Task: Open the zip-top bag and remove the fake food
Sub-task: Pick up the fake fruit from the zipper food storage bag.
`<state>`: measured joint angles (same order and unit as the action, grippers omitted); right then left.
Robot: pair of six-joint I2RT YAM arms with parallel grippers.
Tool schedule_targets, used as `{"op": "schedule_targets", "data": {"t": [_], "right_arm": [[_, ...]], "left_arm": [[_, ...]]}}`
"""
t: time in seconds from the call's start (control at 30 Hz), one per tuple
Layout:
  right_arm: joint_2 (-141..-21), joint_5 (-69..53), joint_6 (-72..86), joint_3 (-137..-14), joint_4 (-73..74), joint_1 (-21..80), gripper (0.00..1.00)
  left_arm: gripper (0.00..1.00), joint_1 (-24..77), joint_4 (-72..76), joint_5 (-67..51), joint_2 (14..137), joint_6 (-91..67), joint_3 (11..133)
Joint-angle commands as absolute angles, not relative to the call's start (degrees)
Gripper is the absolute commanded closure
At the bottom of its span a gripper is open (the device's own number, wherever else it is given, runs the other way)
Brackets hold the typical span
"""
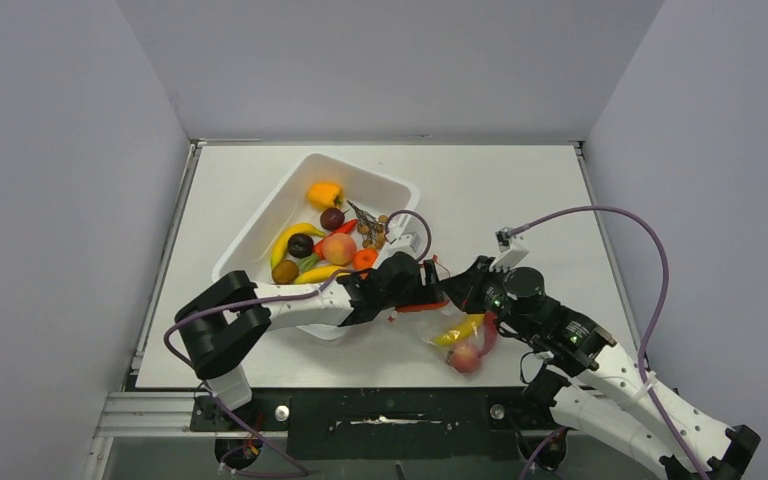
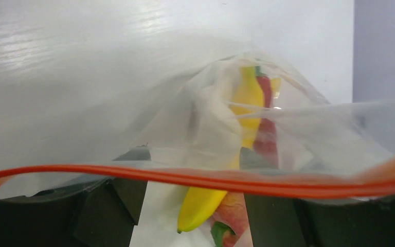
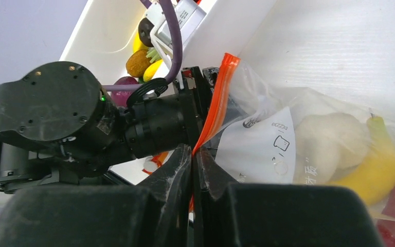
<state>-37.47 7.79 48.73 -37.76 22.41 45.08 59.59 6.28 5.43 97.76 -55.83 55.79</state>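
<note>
The zip-top bag (image 1: 457, 338) lies on the table between my two grippers, its red-orange zip strip (image 1: 421, 307) lifted toward them. Inside it I see a yellow banana (image 1: 460, 329), a red chili (image 2: 265, 134) and a reddish peach (image 1: 465, 358). My right gripper (image 3: 193, 154) is shut on the zip strip (image 3: 218, 98). My left gripper (image 2: 193, 206) is open, its fingers (image 2: 118, 200) spread wide behind the strip (image 2: 185, 177), with the banana (image 2: 200, 206) showing between them. The two grippers almost meet at the bag's mouth, left (image 1: 422, 287) beside right (image 1: 452, 292).
The white tub (image 1: 260, 215) stands behind and left of the bag, holding several toy fruits, among them a banana, a peach and dark plums. The left gripper's purple cable (image 1: 410, 215) arcs over the tub's near corner. The table's front edge lies just below the bag.
</note>
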Motion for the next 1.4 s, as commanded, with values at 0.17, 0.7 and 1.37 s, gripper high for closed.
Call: {"op": "schedule_targets", "data": {"t": [0.17,0.7,1.37], "right_arm": [[-40.7,9.1,52.5,-37.0,21.8,44.9,1.00],[-39.7,6.4,53.1,-36.3,19.4,44.0,0.84],[-41.8,-2.4,49.9,-28.9,31.8,19.4,0.80]], "left_arm": [[0.38,55.9,3.9,11.7,94.7,-52.2,51.5],[0.38,58.2,18.4,0.6,101.4,-57.0,52.6],[0.36,58.3,23.1,-2.7,102.7,-60.3,52.8]]}}
